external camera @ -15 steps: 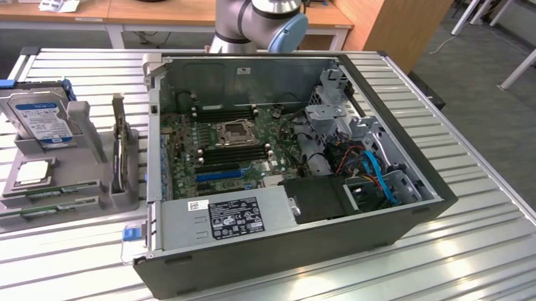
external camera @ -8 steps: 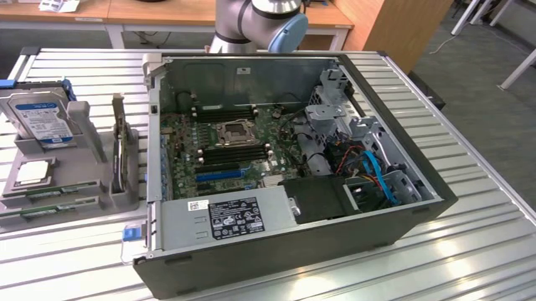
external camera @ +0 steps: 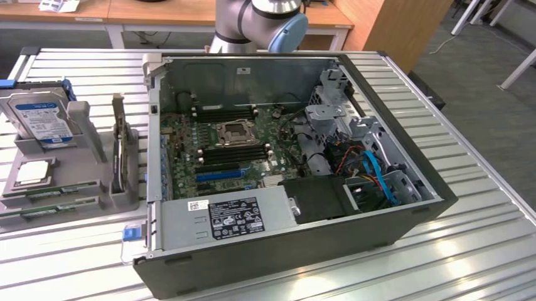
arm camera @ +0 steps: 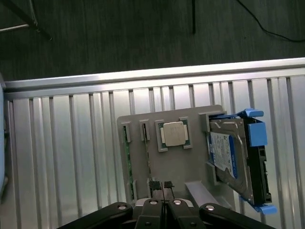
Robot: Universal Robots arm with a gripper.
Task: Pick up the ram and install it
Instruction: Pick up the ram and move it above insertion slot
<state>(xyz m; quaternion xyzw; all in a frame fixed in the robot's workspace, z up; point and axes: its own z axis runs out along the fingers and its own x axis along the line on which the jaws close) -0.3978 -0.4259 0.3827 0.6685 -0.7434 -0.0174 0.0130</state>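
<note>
Two ram sticks (arm camera: 127, 164) sit slotted in the gray holder (arm camera: 183, 167) on the table (arm camera: 71, 143); my fingers (arm camera: 155, 186), pressed together and gripping nothing, hover over that holder.

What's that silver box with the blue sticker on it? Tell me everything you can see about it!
It is a hard drive: a flat, silver metal box with a blue and white label on its face. A blue plastic frame wraps its edges. It leans, propped up, in the grey holder, which sits on the slatted metal table to the exterior view's left of the open computer case. Only the holder touches it.
</note>
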